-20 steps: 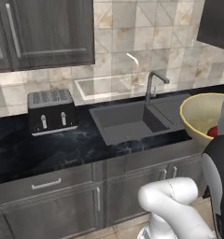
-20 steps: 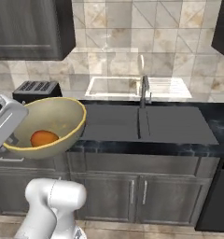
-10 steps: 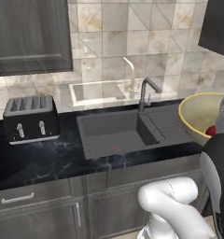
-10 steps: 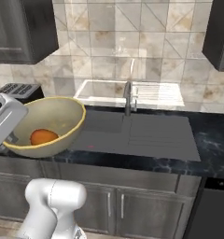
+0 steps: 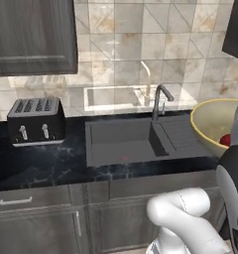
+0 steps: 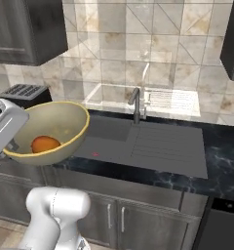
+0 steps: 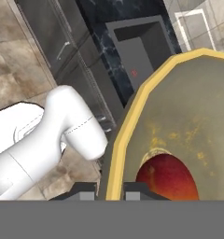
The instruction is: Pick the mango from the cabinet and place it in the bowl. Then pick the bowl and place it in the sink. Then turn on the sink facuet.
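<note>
My gripper [image 7: 109,189] is shut on the rim of the pale yellow-tan bowl [image 7: 188,121], one finger on each side of the wall. The bowl [image 6: 55,129] hangs tilted in the air in front of the counter, left of the sink [image 6: 109,134]. The orange-red mango [image 6: 45,144] lies inside it, and it shows up close in the hand view as the mango [image 7: 167,179]. From the left base view the bowl [image 5: 210,126] with the mango [image 5: 225,140] is at the right edge, beside the sink [image 5: 123,141]. The dark sink faucet [image 5: 158,101] stands behind the basin. The cabinet is in view.
A black toaster [image 5: 35,119] stands on the black marbled counter [image 5: 46,166] left of the sink. The ribbed drainboard [image 6: 167,146] lies right of the basin. Dark panel-doored wall cabinets [image 5: 31,34] hang above. Grey base cabinet doors [image 7: 62,51] run under the counter.
The base has driven, so the whole scene has slid left and come closer in both base views. The bowl with the mango stays in the gripper's hold.
</note>
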Motion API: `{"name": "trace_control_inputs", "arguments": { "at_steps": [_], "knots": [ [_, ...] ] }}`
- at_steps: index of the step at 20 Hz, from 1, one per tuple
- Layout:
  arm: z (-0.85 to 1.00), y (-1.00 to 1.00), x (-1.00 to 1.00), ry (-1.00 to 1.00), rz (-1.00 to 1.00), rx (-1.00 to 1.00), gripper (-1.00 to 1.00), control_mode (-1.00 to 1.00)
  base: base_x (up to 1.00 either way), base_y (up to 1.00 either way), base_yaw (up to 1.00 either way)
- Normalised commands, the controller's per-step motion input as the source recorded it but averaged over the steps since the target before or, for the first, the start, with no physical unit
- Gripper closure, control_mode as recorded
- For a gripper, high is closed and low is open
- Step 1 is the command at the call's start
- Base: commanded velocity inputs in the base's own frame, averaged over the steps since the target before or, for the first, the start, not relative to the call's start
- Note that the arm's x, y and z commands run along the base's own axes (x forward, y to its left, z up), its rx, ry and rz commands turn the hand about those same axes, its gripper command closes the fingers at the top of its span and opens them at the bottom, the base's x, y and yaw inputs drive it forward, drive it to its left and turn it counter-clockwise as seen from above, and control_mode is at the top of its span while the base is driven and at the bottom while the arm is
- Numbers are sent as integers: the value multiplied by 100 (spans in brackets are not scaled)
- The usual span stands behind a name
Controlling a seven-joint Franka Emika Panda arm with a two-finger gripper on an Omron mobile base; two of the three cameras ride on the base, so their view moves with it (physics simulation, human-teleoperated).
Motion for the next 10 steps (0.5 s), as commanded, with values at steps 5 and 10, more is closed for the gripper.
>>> {"name": "trace_control_inputs", "arguments": {
  "at_steps": [5, 10],
  "knots": [
    [0, 0, 0, 0, 0, 0, 100, 100, 36, -30, 15],
    [0, 0, 0, 0, 0, 0, 100, 100, 18, -41, 1]
  ]
}}
